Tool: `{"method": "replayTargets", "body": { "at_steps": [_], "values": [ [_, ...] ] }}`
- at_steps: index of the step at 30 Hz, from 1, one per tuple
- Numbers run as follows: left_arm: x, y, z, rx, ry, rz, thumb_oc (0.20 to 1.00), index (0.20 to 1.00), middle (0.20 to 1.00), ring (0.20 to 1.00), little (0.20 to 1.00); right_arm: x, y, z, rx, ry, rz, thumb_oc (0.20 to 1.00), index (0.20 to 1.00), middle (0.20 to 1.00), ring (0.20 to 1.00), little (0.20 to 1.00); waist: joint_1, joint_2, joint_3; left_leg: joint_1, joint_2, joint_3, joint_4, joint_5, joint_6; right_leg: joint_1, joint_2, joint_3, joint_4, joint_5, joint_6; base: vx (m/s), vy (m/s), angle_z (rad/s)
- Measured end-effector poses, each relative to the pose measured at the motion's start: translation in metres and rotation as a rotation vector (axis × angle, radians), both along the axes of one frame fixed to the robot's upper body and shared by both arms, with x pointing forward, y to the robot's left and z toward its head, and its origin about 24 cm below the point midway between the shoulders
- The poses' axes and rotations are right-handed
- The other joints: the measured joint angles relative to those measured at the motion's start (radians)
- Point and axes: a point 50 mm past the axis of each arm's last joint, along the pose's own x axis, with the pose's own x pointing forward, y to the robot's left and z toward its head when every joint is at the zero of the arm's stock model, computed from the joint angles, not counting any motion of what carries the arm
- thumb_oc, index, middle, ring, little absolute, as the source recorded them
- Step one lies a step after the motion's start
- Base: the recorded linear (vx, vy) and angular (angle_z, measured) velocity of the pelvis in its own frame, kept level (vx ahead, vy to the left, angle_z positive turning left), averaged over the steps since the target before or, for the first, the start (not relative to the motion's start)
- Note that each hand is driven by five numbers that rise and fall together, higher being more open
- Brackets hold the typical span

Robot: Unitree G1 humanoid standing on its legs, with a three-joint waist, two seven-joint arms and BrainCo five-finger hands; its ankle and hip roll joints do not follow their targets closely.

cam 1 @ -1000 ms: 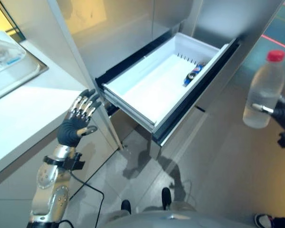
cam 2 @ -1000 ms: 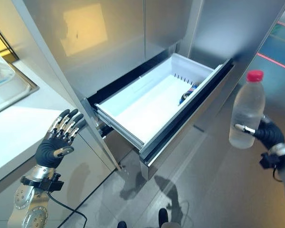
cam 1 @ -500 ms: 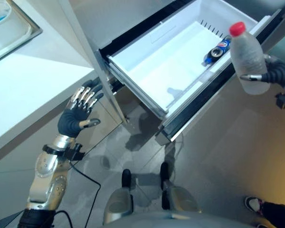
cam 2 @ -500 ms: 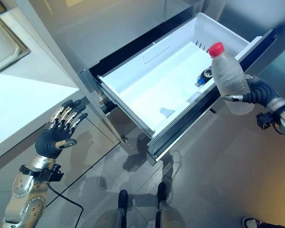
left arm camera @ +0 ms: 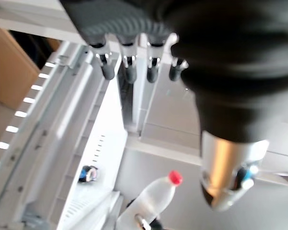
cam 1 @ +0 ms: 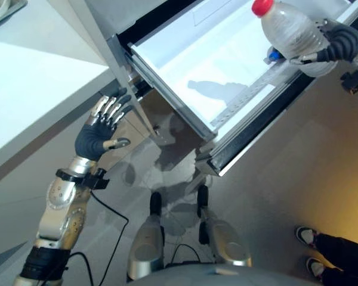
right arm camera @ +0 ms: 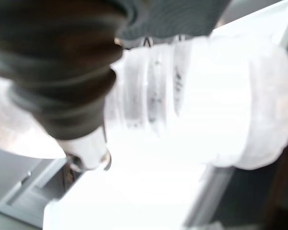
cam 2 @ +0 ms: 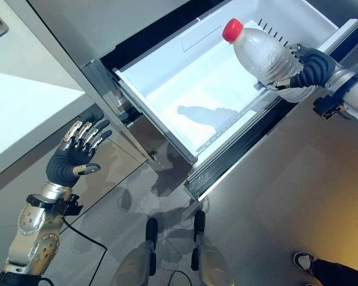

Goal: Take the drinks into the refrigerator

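Note:
A clear water bottle with a red cap hangs tilted over the front right part of the pulled-out white refrigerator drawer. My right hand is shut on its body; the bottle is seen close up in the right wrist view. A blue drink can lies inside the drawer toward its far end. My left hand is held up with straight fingers, empty, beside the drawer's left front corner. The bottle is also in the left wrist view.
A white countertop runs along the left. The drawer's dark front panel juts out over the grey floor. A person's shoes stand at the lower right.
My right hand has carried the bottle leftward and over the drawer's interior, tilting it more. The camera has tipped further down. The left hand has moved down.

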Motion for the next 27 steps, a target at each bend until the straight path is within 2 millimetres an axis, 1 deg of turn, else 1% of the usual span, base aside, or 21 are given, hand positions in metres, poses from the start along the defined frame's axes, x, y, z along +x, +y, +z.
{"method": "replayTargets", "body": {
  "at_steps": [1,4,6,7,8,11,13,17,20,22,25,27],
  "values": [
    [0.0,0.0,0.0,0.0,-0.002,0.0,1.0,1.0,1.0,1.0,1.0,0.001,0.001,0.0,0.0,-0.001,0.004,0.2,0.2,0.2,0.2,0.2,0.004,0.0,0.0,-0.001,0.0,0.0,0.0,0.0,0.0,0.0,0.0,-0.001,0.0,0.0,0.0,-0.04,-0.018,0.01],
    [0.001,0.0,-0.001,-0.004,0.004,0.007,1.0,1.0,1.0,1.0,1.0,0.009,0.024,0.02,-0.103,-0.035,0.034,0.2,0.2,0.2,0.2,0.2,0.001,-0.002,0.003,-0.016,0.0,0.003,0.001,0.001,-0.001,-0.018,0.0,-0.001,0.0,0.003,-0.001,-0.03,-0.008,-0.05],
    [0.002,-0.002,-0.001,-0.005,0.003,-0.002,1.0,1.0,1.0,1.0,1.0,0.01,0.029,0.024,-0.117,-0.045,0.038,0.2,0.2,0.2,0.2,0.2,0.006,-0.003,0.004,-0.017,0.001,0.002,0.001,0.001,-0.001,-0.018,0.0,-0.002,0.0,0.003,-0.001,-0.02,-0.003,0.0],
    [0.001,-0.003,-0.003,-0.004,0.011,-0.003,1.0,1.0,1.0,1.0,1.0,0.014,0.04,0.035,-0.195,-0.056,0.04,0.2,0.2,0.2,0.2,0.2,0.002,-0.002,0.004,-0.024,0.0,0.003,0.004,0.001,-0.002,-0.025,0.0,-0.001,0.0,0.004,-0.002,0.0,0.0,0.0],
    [0.002,-0.003,-0.002,-0.003,0.009,-0.005,1.0,1.0,1.0,1.0,1.0,0.014,0.044,0.042,-0.221,-0.08,0.041,0.2,0.2,0.2,0.2,0.2,0.007,-0.005,0.005,-0.033,0.001,0.002,0.004,0.002,-0.002,-0.034,0.001,-0.002,0.0,0.004,-0.002,0.0,0.0,0.0],
    [0.003,0.0,-0.004,-0.003,0.019,0.012,1.0,1.0,1.0,1.0,1.0,0.015,0.055,0.056,-0.226,-0.121,0.061,0.2,0.2,0.2,0.2,0.2,0.016,-0.011,0.01,-0.047,0.003,0.003,0.004,0.003,-0.005,-0.05,0.002,-0.001,0.0,0.006,-0.005,-0.01,-0.02,-0.02],
    [0.004,0.002,-0.006,-0.006,0.029,0.028,1.0,1.0,1.0,1.0,1.0,0.016,0.062,0.056,-0.238,-0.123,0.076,0.2,0.2,0.2,0.2,0.2,0.029,-0.011,0.01,-0.054,0.004,0.003,0.005,0.004,-0.006,-0.055,0.003,-0.001,0.0,0.006,-0.005,-0.01,-0.016,-0.01],
    [0.004,0.002,-0.006,-0.004,0.031,0.042,1.0,1.0,1.0,1.0,1.0,0.018,0.07,0.054,-0.243,-0.117,0.103,0.2,0.2,0.2,0.2,0.2,0.04,-0.015,0.013,-0.083,0.004,-0.001,0.009,0.005,-0.008,-0.08,0.003,-0.007,0.002,0.007,-0.006,0.0,-0.035,0.04],
    [0.005,0.003,-0.002,-0.012,0.009,0.057,1.0,1.0,1.0,1.0,1.0,0.021,0.075,0.049,-0.284,-0.11,0.105,0.2,0.2,0.2,0.2,0.2,0.052,-0.027,0.055,-0.097,0.005,-0.007,0.018,0.006,-0.01,-0.085,0.003,-0.016,0.003,0.008,-0.007,0.0,-0.041,0.06],
    [0.005,0.003,-0.002,-0.015,0.006,0.063,1.0,1.0,1.0,1.0,1.0,0.022,0.073,0.046,-0.295,-0.103,0.095,0.2,0.2,0.2,0.2,0.2,0.056,-0.028,0.061,-0.118,0.005,-0.019,0.02,0.007,-0.012,-0.101,0.003,-0.023,0.004,0.008,-0.008,0.0,-0.049,0.14],
    [0.006,0.004,-0.001,-0.018,0.006,0.079,1.0,1.0,1.0,1.0,1.0,0.026,0.067,0.037,-0.305,-0.082,0.069,0.2,0.2,0.2,0.2,0.2,0.06,-0.028,0.066,-0.143,0.005,-0.039,0.024,0.01,-0.015,-0.115,0.003,-0.043,0.004,0.008,-0.008,0.0,-0.033,0.18],
    [0.006,0.004,0.0,0.013,-0.004,0.097,1.0,1.0,1.0,1.0,1.0,0.03,0.062,0.024,-0.337,-0.048,0.045,0.2,0.2,0.2,0.2,0.2,0.061,-0.027,0.07,-0.151,0.005,-0.053,0.028,0.01,-0.015,-0.117,0.003,-0.054,0.004,0.008,-0.008,0.0,-0.019,0.15]
  ]
}}
